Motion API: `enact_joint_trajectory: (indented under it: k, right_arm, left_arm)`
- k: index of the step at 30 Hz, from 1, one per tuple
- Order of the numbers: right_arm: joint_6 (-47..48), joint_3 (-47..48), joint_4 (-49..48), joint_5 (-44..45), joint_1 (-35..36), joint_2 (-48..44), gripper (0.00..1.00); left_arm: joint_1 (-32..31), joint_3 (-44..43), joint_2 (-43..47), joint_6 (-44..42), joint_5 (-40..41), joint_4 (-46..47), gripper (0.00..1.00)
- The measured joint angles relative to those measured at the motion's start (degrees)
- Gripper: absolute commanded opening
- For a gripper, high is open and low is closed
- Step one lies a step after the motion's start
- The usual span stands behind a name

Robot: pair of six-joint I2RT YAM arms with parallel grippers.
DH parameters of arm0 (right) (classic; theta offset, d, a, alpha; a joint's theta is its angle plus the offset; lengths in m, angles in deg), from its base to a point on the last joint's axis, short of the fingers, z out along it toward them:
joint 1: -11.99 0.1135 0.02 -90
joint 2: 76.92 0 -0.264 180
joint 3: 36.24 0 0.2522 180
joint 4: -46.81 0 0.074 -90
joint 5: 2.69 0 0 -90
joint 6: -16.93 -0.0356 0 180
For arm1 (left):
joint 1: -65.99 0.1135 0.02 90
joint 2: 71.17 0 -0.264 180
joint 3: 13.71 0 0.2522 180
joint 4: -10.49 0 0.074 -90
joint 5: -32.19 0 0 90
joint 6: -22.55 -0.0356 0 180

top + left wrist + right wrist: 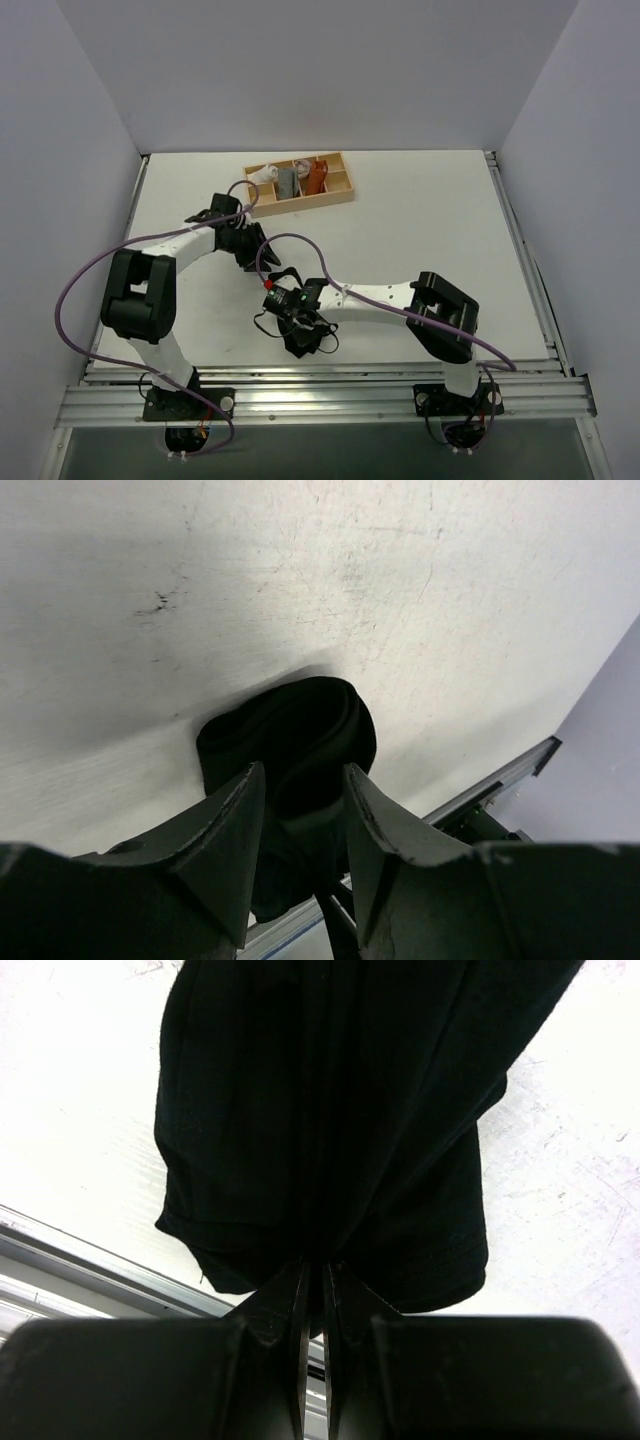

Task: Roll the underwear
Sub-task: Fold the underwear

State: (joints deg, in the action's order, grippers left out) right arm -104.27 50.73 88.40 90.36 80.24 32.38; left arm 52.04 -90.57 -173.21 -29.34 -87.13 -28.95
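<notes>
Black underwear (300,730) sits on the white worktop (300,580), one end coiled into a fat loop right at the tips of the left fingers (230,840). They stand apart with cloth filling the gap, and whether they pinch it or merely straddle it I cannot tell. Over on the right wrist camera, the right fingers (285,1300) are clamped shut on the hem, flat fabric fanning away ahead of them. So the right arm at least has hold of it, coil at the left, loose sheet at the right, and I'd judge the rolling must run along that line. From above, black cloth and black grippers blur together; only that view shows the wooden tray (305,205), well beyond
</notes>
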Motion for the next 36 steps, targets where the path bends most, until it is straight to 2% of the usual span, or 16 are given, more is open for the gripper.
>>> enact_joint_trajectory:
  k: [4, 7, 10, 21, 27, 35, 36]
  right_arm:
    - [-0.1, 1.4, 1.6, -0.6, 0.0, 0.1, 0.0]
    - [0.0, 3.6, 2.6, -1.0, 0.0, 0.2, 0.0]
    - [0.1, 5.4, 2.9, -1.4, -0.2, 0.3, 0.0]
    - [-1.3, 5.6, 2.4, -4.4, -0.3, 0.3, 0.0]
    - [-2.5, 4.0, 1.3, -5.1, 0.1, 0.3, 0.0]
    - [-4.1, 3.6, -0.7, -5.6, 0.6, 0.3, 0.0]
    - [-4.3, 3.6, -0.8, -5.6, 0.7, 0.3, 0.0]
  left_arm:
    - [0.7, -1.1, 4.8, -1.1, 4.7, -4.1, 0.43]
    - [1.2, -1.1, 10.2, -1.6, 8.0, -7.6, 0.32]
    - [1.4, 1.3, 14.9, -1.9, 8.4, -8.0, 0.29]
    - [0.3, 30.9, 27.5, 5.5, 0.3, -2.7, 0.36]
    - [-0.8, 35.1, 27.8, 9.3, -2.6, 4.7, 0.43]
    - [-1.5, 39.0, 27.3, 12.2, -3.0, 12.5, 0.43]
    - [-1.5, 39.3, 27.0, 12.8, -3.5, 13.3, 0.39]
